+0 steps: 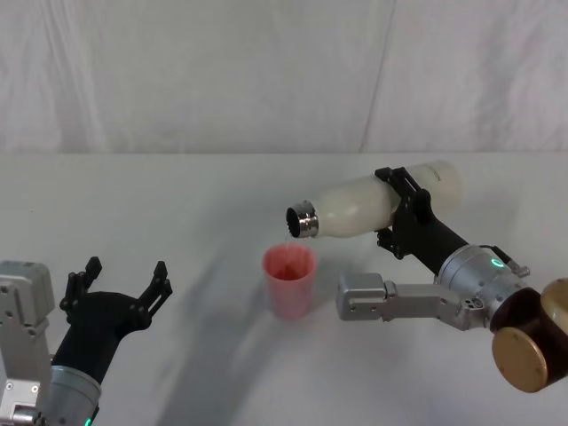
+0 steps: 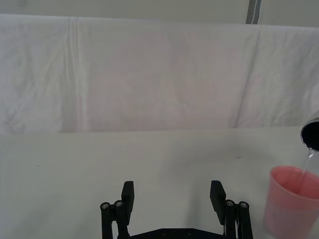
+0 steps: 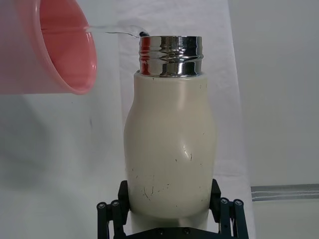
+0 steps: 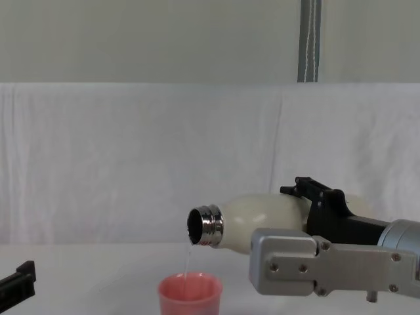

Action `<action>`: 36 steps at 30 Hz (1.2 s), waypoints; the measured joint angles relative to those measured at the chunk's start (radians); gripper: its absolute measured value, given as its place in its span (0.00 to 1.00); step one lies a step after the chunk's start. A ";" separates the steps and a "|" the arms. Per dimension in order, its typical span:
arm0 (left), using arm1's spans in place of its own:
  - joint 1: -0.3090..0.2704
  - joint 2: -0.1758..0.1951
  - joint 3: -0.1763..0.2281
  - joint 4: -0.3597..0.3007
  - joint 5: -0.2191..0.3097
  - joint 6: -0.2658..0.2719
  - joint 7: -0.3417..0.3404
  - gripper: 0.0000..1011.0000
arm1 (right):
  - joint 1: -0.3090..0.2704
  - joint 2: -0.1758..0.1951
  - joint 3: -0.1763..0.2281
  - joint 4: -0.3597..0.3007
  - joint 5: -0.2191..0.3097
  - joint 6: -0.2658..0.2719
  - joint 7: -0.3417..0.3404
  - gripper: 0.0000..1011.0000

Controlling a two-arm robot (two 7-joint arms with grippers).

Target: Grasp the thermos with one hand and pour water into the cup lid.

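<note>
One table [image 1: 177,186] draped in white cloth carries the whole scene, with a white fabric backdrop [image 4: 131,157] rising behind it.

Two arms are at work or at rest. The right gripper [image 1: 406,211] is raised over the table, its jaws pinching the one thermos [image 1: 377,206] round the lower body, one black finger on each side. In the right wrist view the cream bottle [image 3: 169,149] stands straight out from between the jaws, its shiny threaded steel neck [image 3: 170,56] at the far end from them. Seen from the head and the chest, the thermos [image 4: 262,223] lies almost level, tipped slightly down at the mouth, which points toward the robot's left.

The left gripper [image 1: 120,286] rests low near the table, well apart from the bottle, with its jaws spread wide and nothing between them; its two fingertips [image 2: 128,193] stand clearly separated in the left wrist view.

One cup lid [image 1: 289,280], salmon pink, stands upright on the table just beyond and below the steel mouth, well out ahead of the right jaws and off to one side of the left jaws [image 2: 293,201].

One thin stream of water [image 4: 188,261] falls from the mouth's lower lip into the open cup [image 4: 189,295].
</note>
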 joint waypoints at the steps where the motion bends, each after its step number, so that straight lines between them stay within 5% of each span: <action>1: 0.000 0.000 0.000 0.000 0.000 0.000 0.000 0.99 | 0.000 0.000 0.000 0.000 0.000 0.000 0.000 0.94; 36: 0.000 0.000 0.000 0.000 0.000 0.000 0.000 0.99 | 0.007 -0.002 0.003 0.011 0.006 0.000 0.001 0.94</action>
